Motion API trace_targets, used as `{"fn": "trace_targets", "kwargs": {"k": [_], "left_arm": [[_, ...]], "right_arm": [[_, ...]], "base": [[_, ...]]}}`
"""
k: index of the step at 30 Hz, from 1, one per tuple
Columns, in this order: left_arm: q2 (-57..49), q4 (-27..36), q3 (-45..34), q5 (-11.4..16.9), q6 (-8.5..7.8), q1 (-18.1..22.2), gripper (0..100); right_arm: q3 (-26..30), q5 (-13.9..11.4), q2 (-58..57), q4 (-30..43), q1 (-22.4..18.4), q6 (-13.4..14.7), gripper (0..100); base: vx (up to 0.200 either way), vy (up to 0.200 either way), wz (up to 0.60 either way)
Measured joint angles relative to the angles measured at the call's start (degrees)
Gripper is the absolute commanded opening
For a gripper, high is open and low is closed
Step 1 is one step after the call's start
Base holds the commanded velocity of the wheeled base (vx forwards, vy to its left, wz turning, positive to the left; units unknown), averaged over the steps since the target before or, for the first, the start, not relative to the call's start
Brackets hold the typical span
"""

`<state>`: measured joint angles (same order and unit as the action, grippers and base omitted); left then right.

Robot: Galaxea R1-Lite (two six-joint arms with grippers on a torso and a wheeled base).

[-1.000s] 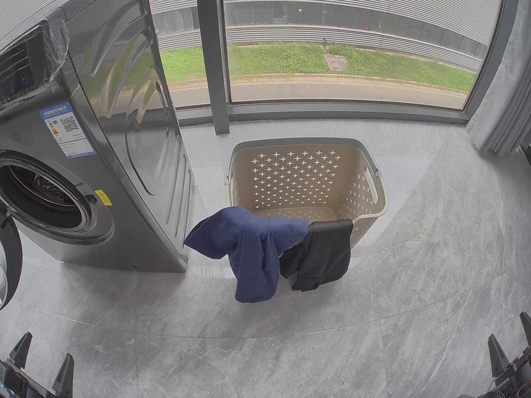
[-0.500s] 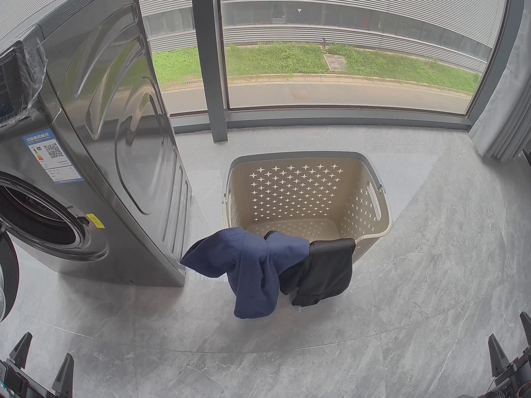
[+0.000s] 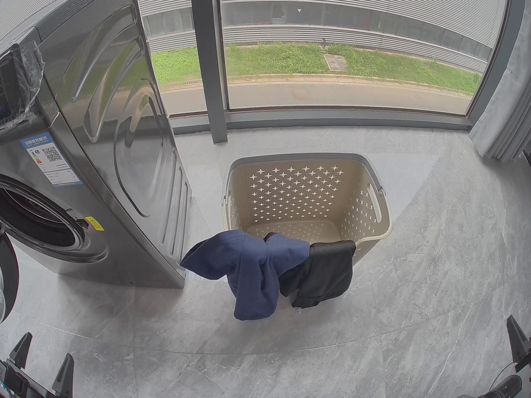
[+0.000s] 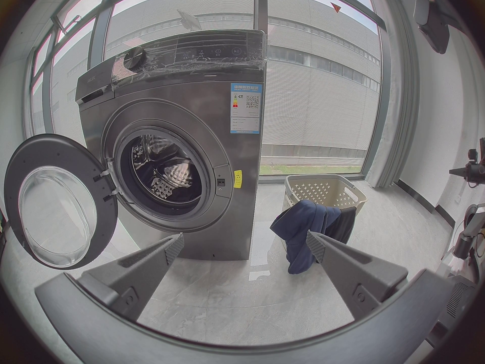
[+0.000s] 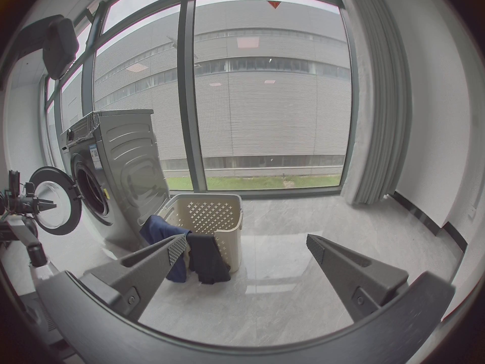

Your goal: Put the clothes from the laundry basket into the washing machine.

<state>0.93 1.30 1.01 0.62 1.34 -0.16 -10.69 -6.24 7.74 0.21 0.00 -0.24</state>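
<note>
Looks like the laundry corner of a home: steel-grey front-loading washing machine [image 4: 237, 178], round door [image 4: 58, 200] swung open, straight ahead of the jaws of the left gripper [image 4: 244, 235]; beige laundry basket [image 3: 298, 192] with clothes [image 3: 249, 272] over its rim, ahead of the jaws of the right gripper [image 5: 246, 237]; grey stone-look floor [image 3: 431, 283] beneath, tall windows [image 5: 268, 92] and pale curtain [image 5: 376, 102] beyond.

I count one basket [image 3: 293, 189]. Over its rim hang two pieces of clothing: one blue garment [image 3: 249, 272] and one black garment [image 3: 323, 272]. Beside the basket I see one washer [image 3: 110, 139] with one door [image 4: 60, 203] and two stickers, one blue label [image 3: 50, 158] and one yellow tag [image 3: 94, 223]. Beyond the basket hangs one curtain [image 3: 506, 111]. I run two grippers: left gripper [image 4: 243, 235], right gripper [image 5: 243, 239].
</note>
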Motion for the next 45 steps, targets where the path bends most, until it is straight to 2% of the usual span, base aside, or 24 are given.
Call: {"fn": "trace_targets", "kwargs": {"k": [7,12,15,20,26,30,38,45], "left_arm": [[0.0,0.0,0.0,0.0,0.00,0.0,100],[0.0,0.0,0.0,0.0,-0.01,0.0,100],[0.0,0.0,0.0,0.0,-0.01,0.0,100],[0.0,0.0,0.0,0.0,-0.01,0.0,100],[0.0,0.0,0.0,0.0,0.00,0.0,100],[0.0,0.0,0.0,0.0,0.00,0.0,100],[0.0,0.0,0.0,0.0,0.05,0.0,100],[0.0,0.0,0.0,0.0,0.11,0.0,100]], "right_arm": [[-2.5,-2.9,16.0,-2.8,2.0,0.1,100],[-3.5,-3.9,30.3,-7.9,5.0,1.9,100],[-4.2,-3.7,37.9,-11.0,6.9,3.4,100],[-5.5,-1.9,52.4,-18.6,11.0,6.0,100],[-8.4,3.9,68.2,-27.2,18.5,9.5,100],[-11.6,6.4,76.3,-29.3,22.7,12.1,100],[-18.6,7.7,89.0,-31.5,25.9,14.4,100],[-22.8,7.9,98.2,-40.0,27.2,15.9,100]], "base": [[0.000,0.000,0.00],[0.000,0.000,0.00],[0.000,0.000,0.00],[0.000,0.000,0.00],[0.000,0.000,0.00],[0.000,0.000,0.00],[0.000,0.000,0.00],[0.000,0.000,0.00]]}}
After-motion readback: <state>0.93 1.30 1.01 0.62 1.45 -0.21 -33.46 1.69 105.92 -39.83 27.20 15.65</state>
